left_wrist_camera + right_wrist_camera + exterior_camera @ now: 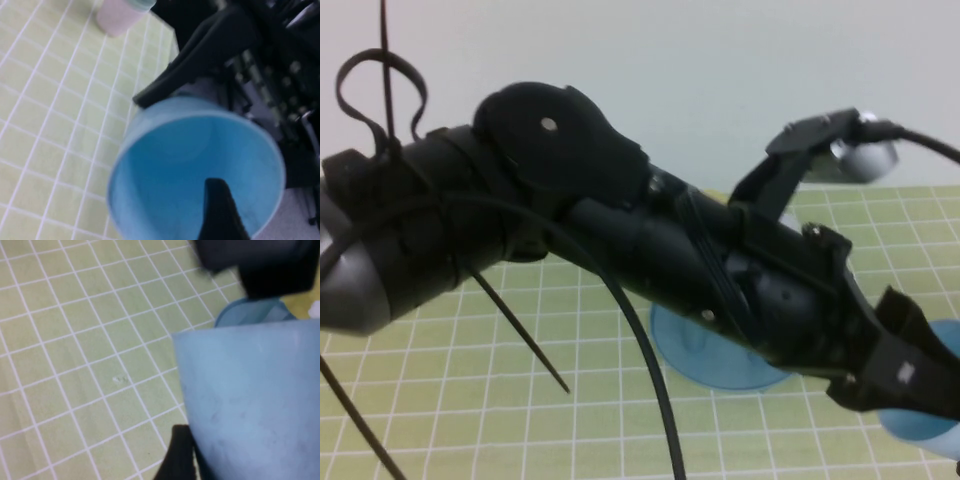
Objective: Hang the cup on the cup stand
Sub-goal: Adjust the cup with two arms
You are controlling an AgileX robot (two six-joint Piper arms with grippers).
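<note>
The light blue cup (923, 428) is held above the mat at the lower right of the high view. My left arm reaches across that view, and my left gripper (905, 385) is shut on the cup's rim. In the left wrist view one finger (216, 212) is inside the cup (185, 165). My right gripper (240, 460) is around the cup's outer wall (250, 400), with one finger (176, 455) against it. In the high view I cannot pick it out. The cup stand's blue base (710, 360) lies behind my left arm, which hides its pegs.
A green mat (470, 380) with a white grid covers the table. A pinkish cup (117, 17) stands farther off on the mat in the left wrist view. My left arm and its cables fill the middle of the high view.
</note>
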